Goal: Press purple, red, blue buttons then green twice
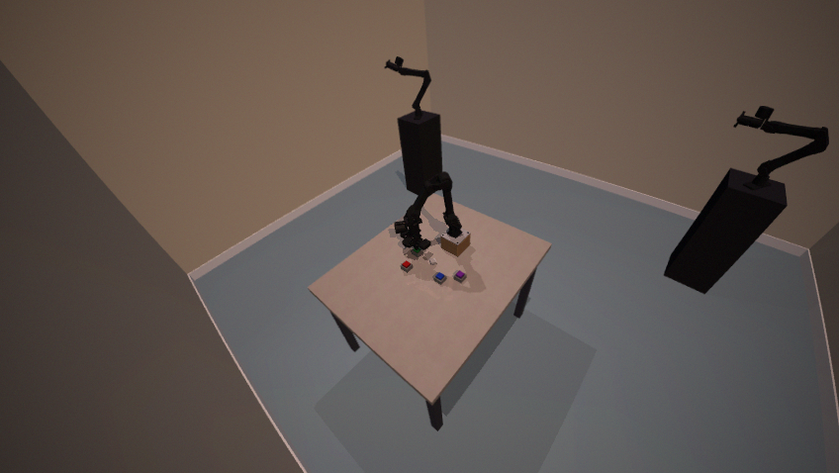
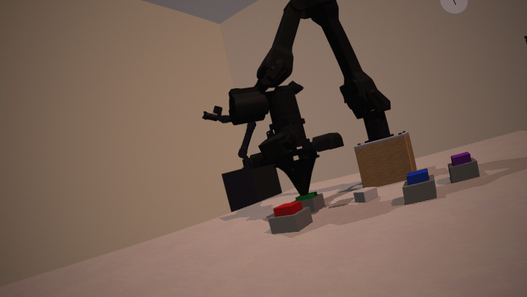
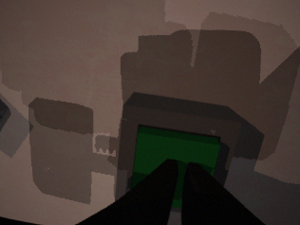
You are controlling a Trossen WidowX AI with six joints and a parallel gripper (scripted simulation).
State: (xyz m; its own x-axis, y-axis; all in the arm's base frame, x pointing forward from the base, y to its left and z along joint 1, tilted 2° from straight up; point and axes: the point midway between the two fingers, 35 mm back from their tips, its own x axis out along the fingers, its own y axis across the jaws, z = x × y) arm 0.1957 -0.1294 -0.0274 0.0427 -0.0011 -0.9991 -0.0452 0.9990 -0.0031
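Observation:
My gripper (image 2: 304,191) (image 3: 180,172) (image 1: 417,246) is shut and empty. Its fingertips point straight down and rest on the green button (image 2: 307,196) (image 3: 165,151), which sits low in its grey housing (image 2: 316,202) (image 3: 179,112). The red button (image 2: 288,209) (image 1: 406,264) stands just in front of it on its own grey base. The blue button (image 2: 417,176) (image 1: 438,275) and the purple button (image 2: 460,158) (image 1: 459,274) stand further right, each raised on a grey base.
A small grey block (image 2: 365,194) lies between the green and blue buttons. The same block (image 3: 9,127) shows at the wrist view's left edge. The arm's wooden base box (image 2: 385,160) (image 1: 455,242) stands behind. Two black pedestals with camera arms stand off the table (image 1: 428,329).

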